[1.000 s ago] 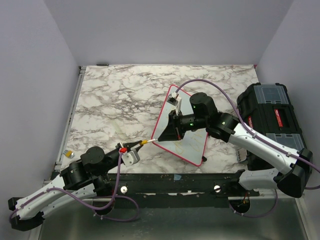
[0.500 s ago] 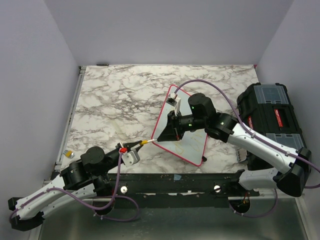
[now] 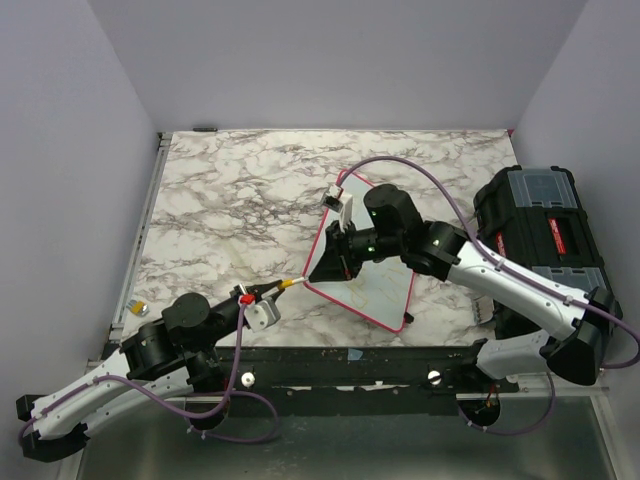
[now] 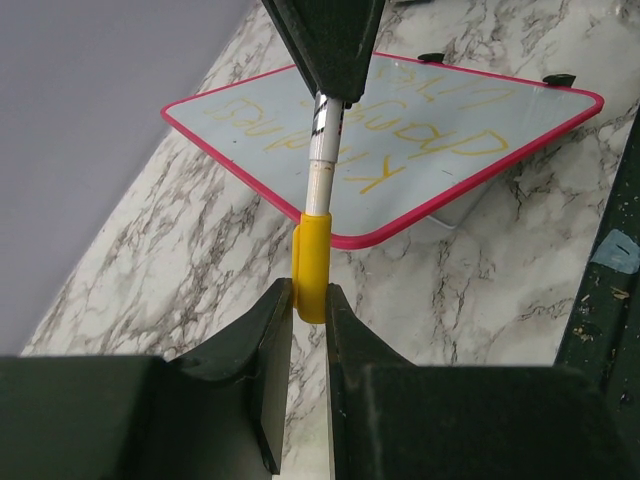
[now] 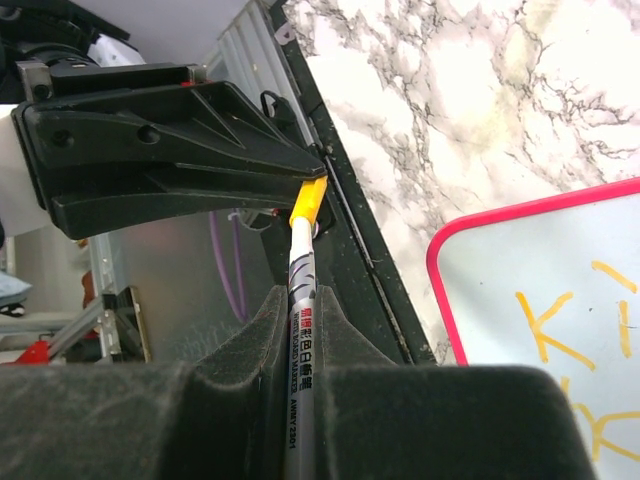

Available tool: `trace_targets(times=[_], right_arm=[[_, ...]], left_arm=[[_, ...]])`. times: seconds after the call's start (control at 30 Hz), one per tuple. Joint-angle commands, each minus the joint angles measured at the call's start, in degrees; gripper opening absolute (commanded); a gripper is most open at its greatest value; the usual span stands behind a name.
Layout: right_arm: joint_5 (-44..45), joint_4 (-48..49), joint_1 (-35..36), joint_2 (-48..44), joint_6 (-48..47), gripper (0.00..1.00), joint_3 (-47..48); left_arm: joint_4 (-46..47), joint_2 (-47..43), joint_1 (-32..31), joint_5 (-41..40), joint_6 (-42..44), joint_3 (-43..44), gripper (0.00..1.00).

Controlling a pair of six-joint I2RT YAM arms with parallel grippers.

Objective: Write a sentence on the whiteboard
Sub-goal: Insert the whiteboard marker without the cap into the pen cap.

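The whiteboard (image 3: pixel 388 288) with its pinkish-red frame lies at the table's middle right; it also shows in the left wrist view (image 4: pixel 520 115) and the right wrist view (image 5: pixel 530 265). The sentence (image 4: pixel 400 135) is three lines of yellow letters, partly seen in the right wrist view (image 5: pixel 560 325). My left gripper (image 3: pixel 262 293) is shut on the marker's yellow cap (image 4: pixel 312 262). My right gripper (image 3: pixel 322 268) is shut on the white marker body (image 5: pixel 300 340), whose end sits in the cap (image 5: pixel 308 200). The marker hangs in the air off the board's near left corner.
A black toolbox (image 3: pixel 545 235) stands at the right edge. A small yellow item (image 3: pixel 137 308) lies at the near left edge. A white block (image 4: pixel 455 210) shows under the board's near edge. The black front rail (image 3: pixel 350 355) runs along the near side.
My right arm has shifted left and a little farther back, still holding the marker. My left arm and the cap have stayed in place.
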Motion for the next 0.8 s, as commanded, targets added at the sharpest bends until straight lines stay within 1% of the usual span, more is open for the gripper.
trace_targets(times=[0.0, 0.23, 0.77], right_arm=[[3.53, -2.48, 1.67, 1.99, -2.13, 0.01, 3.32], [5.86, -4.99, 3.42, 3.83, -3.74, 0.01, 6.25], [7.21, -6.52, 6.47, 8.36, -6.33, 0.01, 10.16]], left_arm=[[1.36, -0.15, -0.49, 0.27, -0.63, -0.12, 0.00], [1.36, 0.05, -0.58, 0.36, -0.70, -0.13, 0.00], [1.00, 0.28, -0.86, 0.88, -0.78, -0.04, 0.00]])
